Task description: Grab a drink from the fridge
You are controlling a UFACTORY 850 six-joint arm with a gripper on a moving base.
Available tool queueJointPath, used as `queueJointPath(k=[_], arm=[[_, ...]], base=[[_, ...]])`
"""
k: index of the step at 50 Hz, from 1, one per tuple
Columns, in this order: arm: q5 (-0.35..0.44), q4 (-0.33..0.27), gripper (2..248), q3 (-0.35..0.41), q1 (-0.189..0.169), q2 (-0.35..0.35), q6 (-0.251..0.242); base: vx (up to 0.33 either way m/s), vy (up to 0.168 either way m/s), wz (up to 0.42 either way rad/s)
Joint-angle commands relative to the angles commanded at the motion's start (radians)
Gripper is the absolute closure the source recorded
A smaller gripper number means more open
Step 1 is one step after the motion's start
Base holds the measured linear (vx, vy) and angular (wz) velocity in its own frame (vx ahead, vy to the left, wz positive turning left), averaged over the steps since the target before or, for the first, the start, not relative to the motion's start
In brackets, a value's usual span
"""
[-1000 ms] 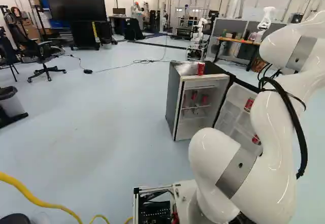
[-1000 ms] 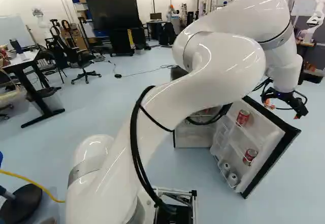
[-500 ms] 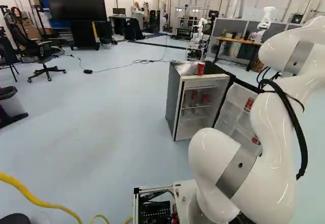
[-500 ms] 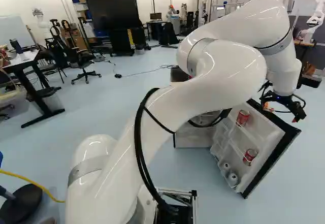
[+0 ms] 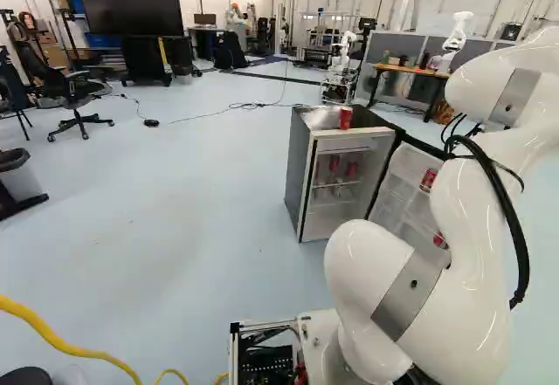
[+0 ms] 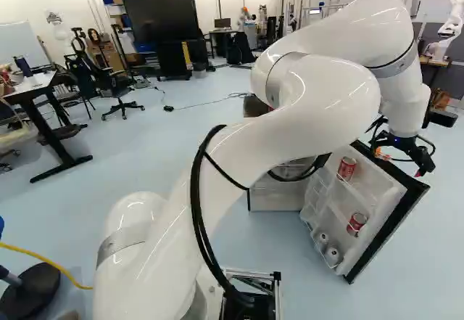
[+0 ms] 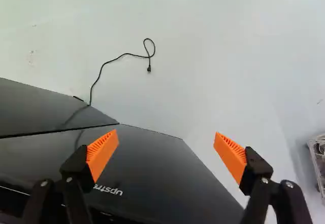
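Gripper (image 7: 166,132) is released, fingers wide apart, nothing between them; it's on the outer, far-right side of the open fridge door (image 6: 397,217), up near the top edge. Drinks are all on the other side: one red can (image 6: 346,167) on the upper door rack, another red can (image 6: 357,223) lower down, two cans end-on at the bottom, plus more red cans (image 5: 352,170) on the shelf inside the fridge (image 5: 300,180). So main risk from where I stand: wrong side of the door. Drop straight down or sweep left and a finger probably clips the door edge, or the wrist shoves the door towards shut, which blocks the way in and could shake the door cans loose. If the next step is pushing the door wider, a poor contact point could slip off or drag the whole fridge. Going over the top instead needs height, or the white arm (image 6: 319,102) may catch the door, or knock the red container (image 5: 346,117) and plastic bag (image 5: 321,118) on the lid. Rack lips could also foul the fingers, and an off-centre grab would likely tip a can. Cord (image 7: 124,55) lies on the floor beyond, low risk unless the gripper goes very low.
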Motion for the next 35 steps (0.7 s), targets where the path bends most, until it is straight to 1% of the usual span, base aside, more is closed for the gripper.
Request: queueJointPath(k=[18,35], arm=[[0.000,0.000,3,0.031,-0.001,0.020,0.000],[0.000,0.000,3,0.081,-0.001,0.052,0.000]], base=[[0.000,0.000,0.000],[0.000,0.000,0.000]])
